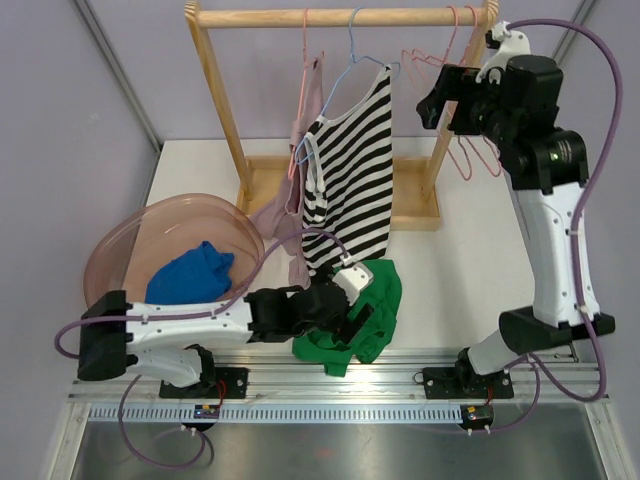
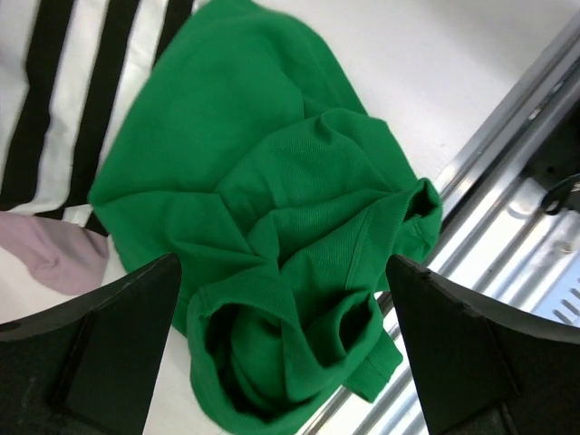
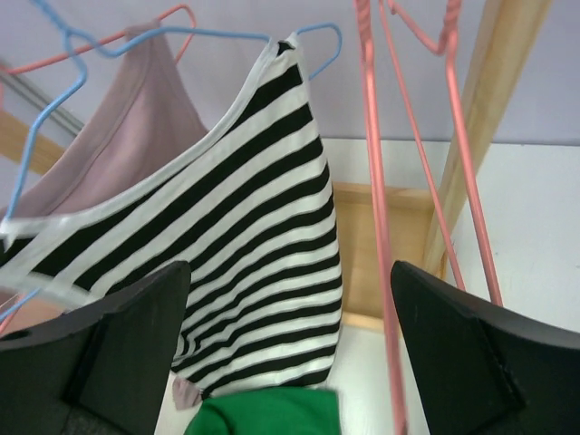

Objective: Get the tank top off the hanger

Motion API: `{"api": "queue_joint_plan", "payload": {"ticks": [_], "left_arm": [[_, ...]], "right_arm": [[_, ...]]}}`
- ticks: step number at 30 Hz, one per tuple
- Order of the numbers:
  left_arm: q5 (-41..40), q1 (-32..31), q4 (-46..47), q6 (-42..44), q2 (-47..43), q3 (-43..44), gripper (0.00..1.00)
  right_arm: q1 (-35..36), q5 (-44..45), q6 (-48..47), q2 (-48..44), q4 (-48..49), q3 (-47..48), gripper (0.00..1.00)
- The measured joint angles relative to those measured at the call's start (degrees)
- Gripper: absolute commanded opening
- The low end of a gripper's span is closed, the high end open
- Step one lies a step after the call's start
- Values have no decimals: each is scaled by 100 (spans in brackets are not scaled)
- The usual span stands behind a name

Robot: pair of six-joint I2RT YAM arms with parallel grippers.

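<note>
A black-and-white striped tank top (image 1: 350, 170) hangs from a blue hanger (image 1: 352, 55) on the wooden rack; its right strap still sits on the hanger (image 3: 54, 109). My right gripper (image 1: 440, 95) is up by the rail, just right of the striped top (image 3: 245, 236), open and holding nothing. A green tank top (image 1: 372, 305) lies crumpled on the table near the front edge. My left gripper (image 1: 350, 320) hovers over the green top (image 2: 272, 208), open, a finger on either side of the bunched cloth, with nothing gripped.
A mauve tank top (image 1: 310, 110) hangs on a pink hanger left of the striped one. Bare pink hangers (image 3: 381, 181) hang at the rack's right end. A pink basin (image 1: 120, 240) at the left holds a blue garment (image 1: 190, 272). A metal rail (image 2: 507, 227) runs along the table's near edge.
</note>
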Motion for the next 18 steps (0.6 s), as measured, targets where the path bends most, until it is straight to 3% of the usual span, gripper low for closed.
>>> {"api": "queue_joint_plan", "payload": {"ticks": [11, 17, 18], "left_arm": [[2, 17, 313, -94, 1996, 376, 99], [208, 103, 706, -317, 2721, 422, 99], [249, 120, 774, -350, 2756, 446, 90]], "right_arm": [[0, -232, 219, -3202, 752, -3077, 99], [0, -459, 256, -4103, 743, -3729, 99], [0, -503, 256, -4159, 745, -3744, 100]]}}
